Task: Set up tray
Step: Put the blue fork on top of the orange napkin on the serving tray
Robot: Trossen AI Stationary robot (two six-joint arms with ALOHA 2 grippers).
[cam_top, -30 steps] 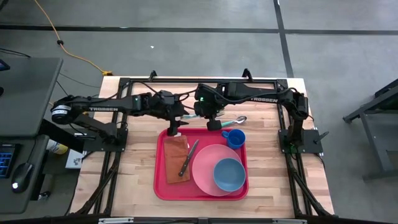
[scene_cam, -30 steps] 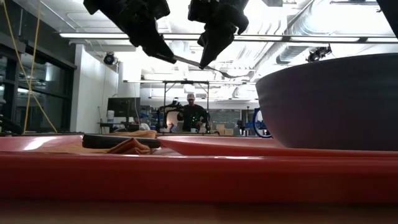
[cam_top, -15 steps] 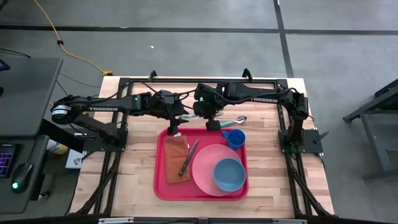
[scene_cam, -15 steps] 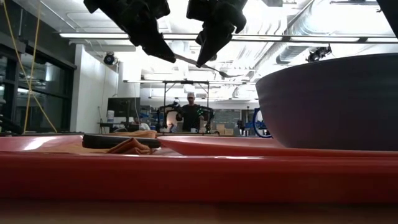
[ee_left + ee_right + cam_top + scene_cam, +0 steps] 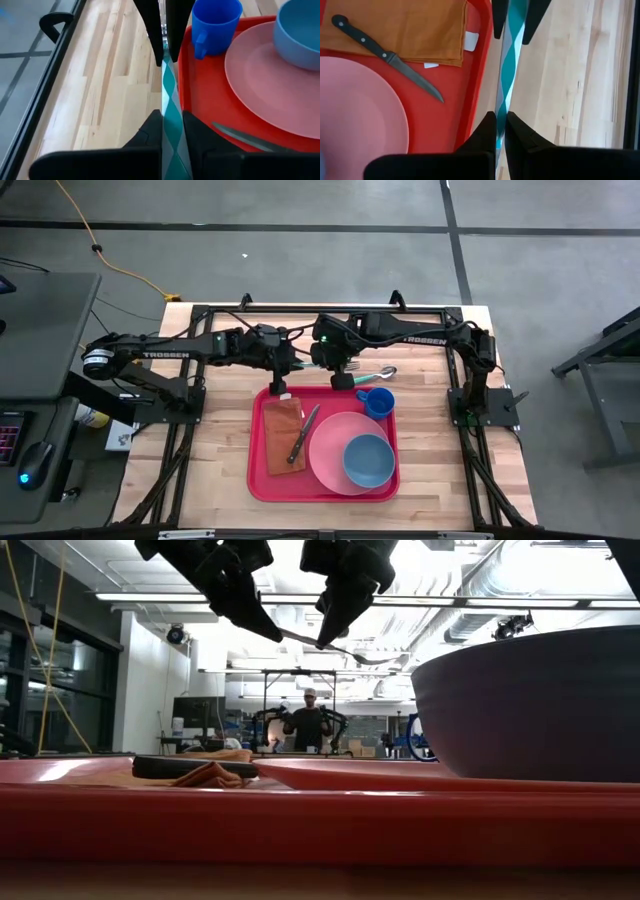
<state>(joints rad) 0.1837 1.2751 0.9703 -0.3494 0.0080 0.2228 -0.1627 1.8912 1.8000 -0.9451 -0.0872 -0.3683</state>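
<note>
High view: overhead, straight down, far enough to take in the whole wooden table (image 5: 210, 440), both arms and the surrounding floor.

Low view: at tabletop height, pressed close to the red tray (image 5: 300, 815) rim, facing level across it into the room behind; arms enter from above.

Left wrist view: close, looks past its own fingers (image 5: 152, 131) along the tray edge toward the blue cup (image 5: 216, 25).

Right wrist view: close, faces the opposite way along the same edge.

Shared by both wrist views: the teal patterned strip (image 5: 170, 107) and the pink plate (image 5: 357, 107).
</note>
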